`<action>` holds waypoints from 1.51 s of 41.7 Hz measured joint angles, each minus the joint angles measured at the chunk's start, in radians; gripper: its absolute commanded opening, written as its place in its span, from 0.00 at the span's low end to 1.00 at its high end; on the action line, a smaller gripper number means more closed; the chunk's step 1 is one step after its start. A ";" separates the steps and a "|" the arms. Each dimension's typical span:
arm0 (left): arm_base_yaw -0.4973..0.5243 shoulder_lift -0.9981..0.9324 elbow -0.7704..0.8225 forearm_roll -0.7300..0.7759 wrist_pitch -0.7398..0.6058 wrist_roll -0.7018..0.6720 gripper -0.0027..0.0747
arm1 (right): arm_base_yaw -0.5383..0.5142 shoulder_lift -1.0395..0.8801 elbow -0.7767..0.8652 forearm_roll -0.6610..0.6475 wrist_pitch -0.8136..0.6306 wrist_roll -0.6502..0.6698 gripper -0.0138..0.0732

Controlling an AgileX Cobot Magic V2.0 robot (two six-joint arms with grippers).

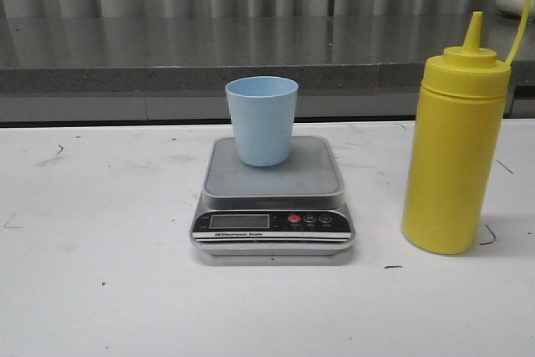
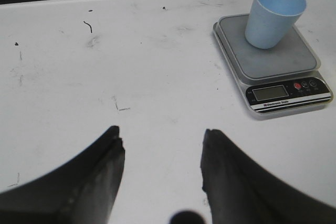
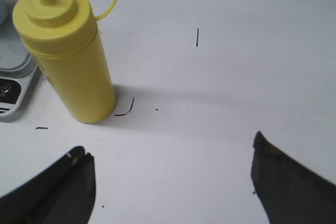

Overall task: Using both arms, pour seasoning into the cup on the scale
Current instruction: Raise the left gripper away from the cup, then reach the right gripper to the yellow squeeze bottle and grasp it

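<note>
On scale (image 1: 272, 198) panel: "Electronic Scale" | cup (image 1: 262, 119) on platform | seasoning (image 1: 453, 152) unlabelled

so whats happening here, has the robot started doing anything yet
Nothing is being handled yet. A pale blue cup stands upright on the platform of a digital kitchen scale, and a yellow squeeze bottle stands upright on the white table to the scale's right, its nozzle uncapped. The left gripper and right gripper are both open and empty above the table, the right one near the bottle. No pouring has begun.
</note>
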 measured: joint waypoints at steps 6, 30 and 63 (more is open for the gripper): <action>0.000 0.000 0.000 0.000 0.000 0.000 0.46 | 0.000 0.000 0.000 0.000 0.012 -0.022 0.88; 0.000 0.000 0.000 0.000 -0.004 0.000 0.46 | 0.233 0.206 -0.100 0.058 0.119 -0.064 0.90; 0.000 0.000 0.000 0.000 -0.004 0.000 0.46 | 0.292 0.570 0.338 0.172 -1.092 -0.027 0.90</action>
